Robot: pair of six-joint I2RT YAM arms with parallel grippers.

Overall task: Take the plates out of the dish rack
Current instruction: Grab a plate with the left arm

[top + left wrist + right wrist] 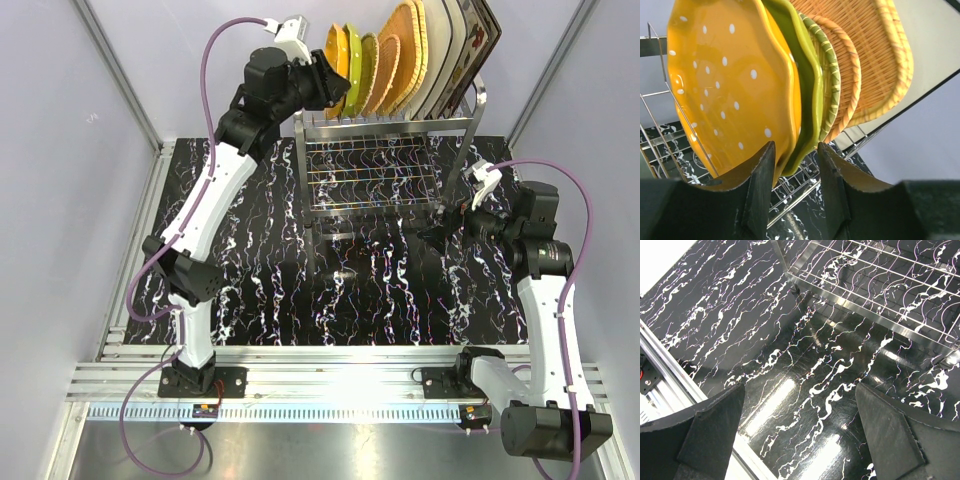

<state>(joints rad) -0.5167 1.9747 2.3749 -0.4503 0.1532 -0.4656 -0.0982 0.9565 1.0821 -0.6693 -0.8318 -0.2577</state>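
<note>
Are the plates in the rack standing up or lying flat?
Standing up. The plates sit on edge in a row on top of the dish rack, leaning a little to one side.

Toward the back of the table (250, 260), right of centre: the dish rack (385, 125). On its top tier, upright in a row running left to right: the plates (420, 55), leaning rightward, each overlapping the next. Below them, the grid shelf (370, 175).

At the row's left end: the leftmost plate (725, 85), with the second plate (807, 75) just behind it. Left of the rack, level with the top tier: the left gripper (796, 150), jaws parted either side of the leftmost plate's lower edge, possibly the second plate's too.

Before the rack's right legs, well above the table: the right gripper (440, 220), jaws wide apart.
</note>
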